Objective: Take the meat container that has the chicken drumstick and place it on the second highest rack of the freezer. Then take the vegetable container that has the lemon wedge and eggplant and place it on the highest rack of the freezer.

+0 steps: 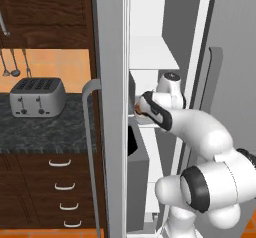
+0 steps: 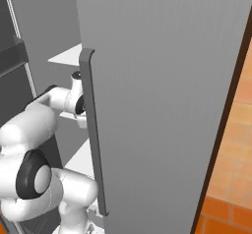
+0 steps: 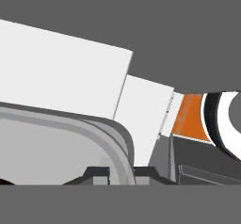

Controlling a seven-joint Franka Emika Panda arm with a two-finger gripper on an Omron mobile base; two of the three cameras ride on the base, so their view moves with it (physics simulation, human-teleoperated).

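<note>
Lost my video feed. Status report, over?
End effector shut on container rim. Arm reaching into freezer, at shelf level. Grey door stands close beside the arm.

A kitchen is showing: a silver four-slot toaster (image 1: 37, 97) is sitting on a dark speckled stone counter (image 1: 45, 132) beside a tall silver-grey freezer (image 1: 112, 57).

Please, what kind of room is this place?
It looks like a home kitchen: a silver toaster on a dark stone counter, wooden drawers below it, and a tall grey freezer standing open with white shelves.
</note>
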